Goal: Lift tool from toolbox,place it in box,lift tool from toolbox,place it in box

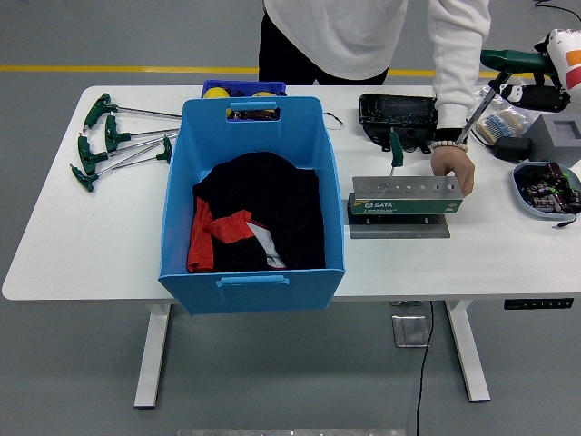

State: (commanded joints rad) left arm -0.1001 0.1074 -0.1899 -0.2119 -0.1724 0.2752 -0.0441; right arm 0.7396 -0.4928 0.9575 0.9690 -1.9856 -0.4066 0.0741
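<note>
A grey and green tool rack (404, 198) stands on the table right of the big blue box (251, 204), which holds black and red cloth (245, 218). One green-handled tool (394, 150) stands upright in the rack's left part. At the far right my right hand (547, 71) is shut on a green T-handle tool (508, 60). Its steel shaft (478, 111) slants down-left and ends by the person's wrist, above the rack. A person's hand (453, 169) holds the rack's right end. My left arm is out of sight.
Several green T-handle tools (109, 136) lie at the table's left. A black tray (395, 113) sits behind the rack, a blue bin with yellow items (241, 89) behind the box. A grey block (561, 136) and a blue dish of parts (543, 187) stand at the right edge.
</note>
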